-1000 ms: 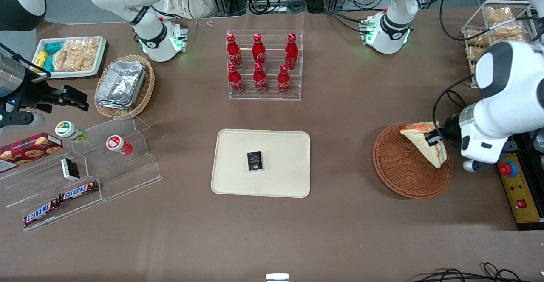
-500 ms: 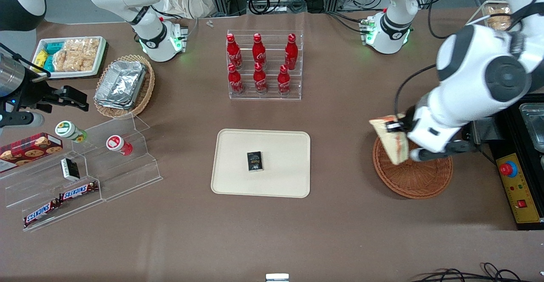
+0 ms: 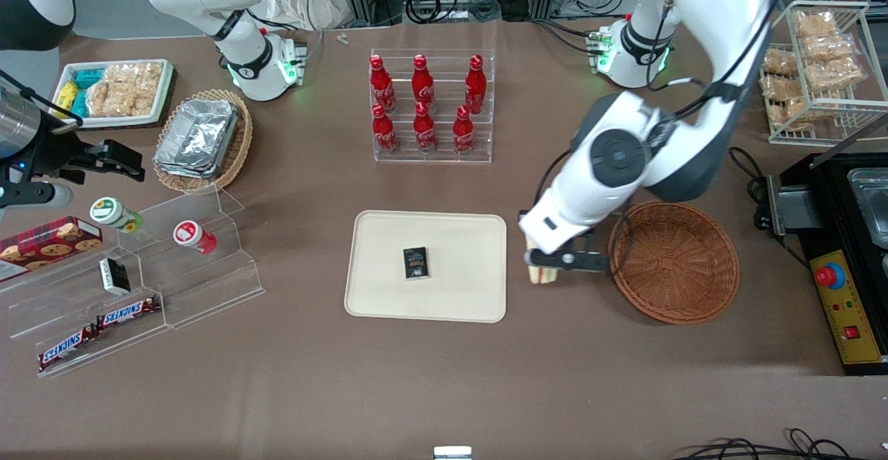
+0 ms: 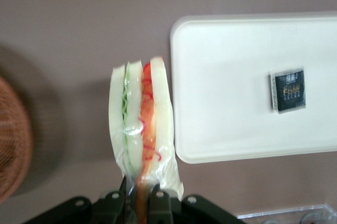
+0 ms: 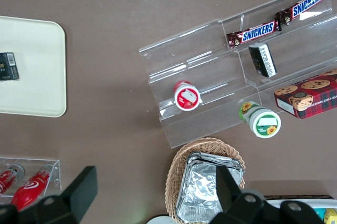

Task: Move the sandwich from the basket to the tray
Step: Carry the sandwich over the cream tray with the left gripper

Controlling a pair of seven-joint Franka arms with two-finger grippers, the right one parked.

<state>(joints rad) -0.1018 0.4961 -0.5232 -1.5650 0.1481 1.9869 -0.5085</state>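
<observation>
Sandwich point(image 4: 141, 124) carried off basket point(image 3: 673, 261), pinched in hand point(image 4: 141, 198), beside tray point(image 3: 427, 266).

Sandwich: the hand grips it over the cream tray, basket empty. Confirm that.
Not over the tray. The left wrist view shows the hand gripping the sandwich over bare table between the basket and the tray. The basket is empty.

Woven wicker basket point(image 3: 673, 262), matt tablecloth point(image 3: 444, 377)
</observation>
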